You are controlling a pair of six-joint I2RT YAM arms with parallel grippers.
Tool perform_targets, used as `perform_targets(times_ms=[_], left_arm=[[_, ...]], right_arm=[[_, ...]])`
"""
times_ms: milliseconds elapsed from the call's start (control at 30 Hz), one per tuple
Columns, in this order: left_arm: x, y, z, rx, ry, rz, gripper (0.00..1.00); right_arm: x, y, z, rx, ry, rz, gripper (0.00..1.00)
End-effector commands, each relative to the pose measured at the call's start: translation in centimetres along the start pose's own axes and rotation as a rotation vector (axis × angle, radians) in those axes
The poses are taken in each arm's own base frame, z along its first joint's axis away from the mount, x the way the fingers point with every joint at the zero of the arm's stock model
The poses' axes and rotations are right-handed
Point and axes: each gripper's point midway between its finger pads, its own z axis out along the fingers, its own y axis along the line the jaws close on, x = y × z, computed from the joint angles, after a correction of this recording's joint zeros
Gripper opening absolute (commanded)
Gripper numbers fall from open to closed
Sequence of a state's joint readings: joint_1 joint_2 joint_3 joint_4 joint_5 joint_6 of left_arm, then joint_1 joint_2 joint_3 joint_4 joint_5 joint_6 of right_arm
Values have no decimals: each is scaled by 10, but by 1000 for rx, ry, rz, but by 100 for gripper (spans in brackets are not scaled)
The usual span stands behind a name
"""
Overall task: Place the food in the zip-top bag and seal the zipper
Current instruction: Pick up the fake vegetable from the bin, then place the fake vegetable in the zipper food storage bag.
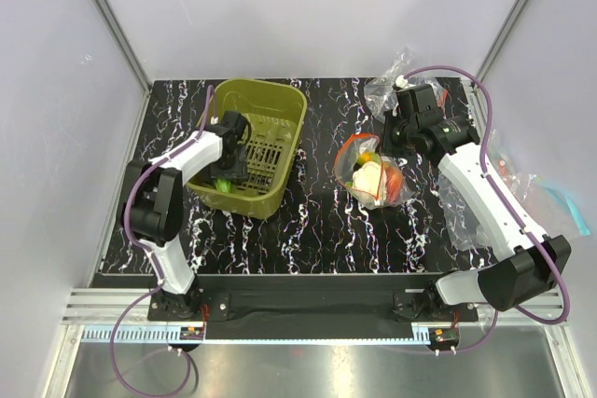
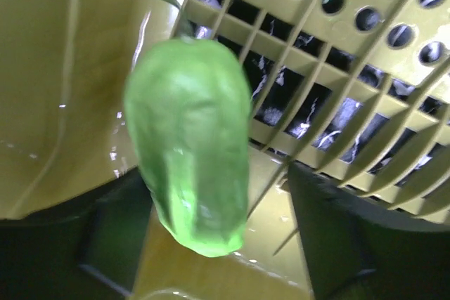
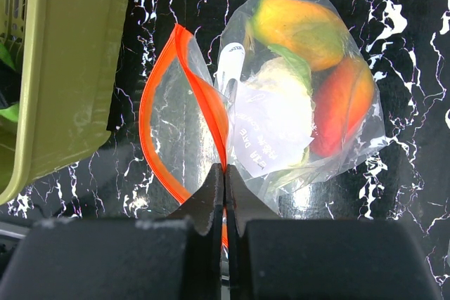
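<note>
Overhead view, upper left: an olive-green slotted basket [image 1: 280, 100] stands on the black marbled table [image 1: 317, 221]. The left gripper [image 1: 229, 170] reaches into it. In the left wrist view, a green pepper lies on the basket floor at centre frame between the two dark fingers [image 2: 351, 244]. The jaws stand apart, with a gap visible on the right-hand side.

Overhead view, centre right: the zip-top bag [image 1: 373, 174] is held up by its zipper, well apart from the basket. In the right wrist view, the bag holds an orange piece [image 3: 302, 26] at top, a white cauliflower [image 3: 278, 103] behind the printed label, a red-orange mango [image 3: 344, 103] at right, and a green leaf [image 3: 294, 64] between them. The zipper [image 3: 151, 103] bows open in a loop at left. The right gripper [image 3: 225, 173] is closed, pinching the zipper at lower centre.

Two other clear bags [image 1: 532, 198] lie at the upper right and right edge.
</note>
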State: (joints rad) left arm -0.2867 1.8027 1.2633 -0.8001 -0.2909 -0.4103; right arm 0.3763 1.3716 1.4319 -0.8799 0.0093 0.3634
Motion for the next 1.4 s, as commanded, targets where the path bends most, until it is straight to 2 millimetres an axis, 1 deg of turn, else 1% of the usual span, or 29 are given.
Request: perform_targets(times_ms=[0, 33, 100, 133, 167, 200, 233, 300, 333, 400, 433, 567, 600, 633, 667, 700, 733, 867, 900, 933, 967, 1000, 1067, 1100, 1167, 1200, 1267, 1300, 1367], left_arm=[[-19, -2, 0, 21, -68, 10, 66], [-22, -2, -4, 29, -83, 8, 52], [-29, -3, -10, 42, -118, -2, 39], [-34, -2, -19, 54, -145, -10, 27], [-38, -4, -25, 68, -165, -17, 24], [-43, -5, -31, 85, -187, -21, 23], [-51, -7, -47, 125, -226, -31, 23], [-60, -12, -68, 181, -273, -34, 24], [-67, -19, -90, 254, -314, -34, 24], [-76, -27, -114, 334, -366, -23, 24], [-77, -35, -134, 412, -394, -12, 24], [-89, -57, -194, 605, -506, 20, 26], [-96, -64, -211, 665, -553, 25, 28], [-94, -74, -230, 737, -577, 42, 28], [-95, -80, -241, 777, -594, 47, 28], [-101, -88, -258, 834, -637, 33, 28], [-95, -102, -271, 899, -640, 55, 28], [-96, -142, -313, 1103, -680, 56, 25], [-96, -153, -310, 1119, -665, 59, 24], [-90, -166, -316, 1152, -662, 77, 23], [-88, -191, -327, 1212, -672, 82, 22], [-84, -199, -323, 1216, -653, 94, 22], [-82, -217, -332, 1270, -676, 101, 23], [-81, -229, -327, 1280, -665, 105, 23], [-72, -249, -336, 1320, -660, 127, 22], [-69, -262, -327, 1313, -637, 138, 22], [-62, -279, -335, 1339, -645, 166, 21], [-55, -290, -328, 1330, -626, 173, 20], [-48, -300, -323, 1334, -617, 166, 20]], right_arm=[[-10, 2, -10, -14, -48, 0, 0], [-11, 2, -10, -13, -50, 2, 0], [-11, 2, -10, -12, -52, 0, 0], [-11, 2, -9, -10, -51, 0, 0], [-11, 2, -9, -12, -51, -1, 0], [-12, 2, -9, -11, -49, -1, 0], [-12, 2, -9, -8, -51, -4, 0], [-12, 2, -9, -9, -49, -7, 0], [-13, 1, -8, -6, -50, -7, 0], [-13, 3, -8, -9, -50, -11, 0], [-14, 2, -8, -8, -51, -12, 0], [-15, 5, -6, -15, -42, -16, 0], [-17, 5, -6, -17, -45, -17, 0], [-17, 6, -6, -18, -43, -17, 0], [-17, 7, -5, -20, -40, -15, 0], [-19, 8, -5, -24, -42, -16, 0], [-19, 8, -5, -23, -42, -15, 0], [-20, 16, -5, -58, -28, -7, 0], [-21, 16, -6, -58, -30, -4, 0], [-21, 17, -7, -62, -25, -6, 0], [-23, 20, -9, -71, -27, 2, 0], [-23, 20, -9, -71, -27, 2, 0], [-25, 22, -12, -78, -29, 8, 0], [-25, 23, -13, -81, -29, 8, 0], [-25, 22, -16, -79, -27, 11, 0], [-27, 23, -18, -79, -32, 13, 0], [-27, 22, -20, -72, -33, 17, 0], [-28, 21, -22, -64, -34, 25, 0], [-32, 23, -24, -63, -37, 39, 0]])
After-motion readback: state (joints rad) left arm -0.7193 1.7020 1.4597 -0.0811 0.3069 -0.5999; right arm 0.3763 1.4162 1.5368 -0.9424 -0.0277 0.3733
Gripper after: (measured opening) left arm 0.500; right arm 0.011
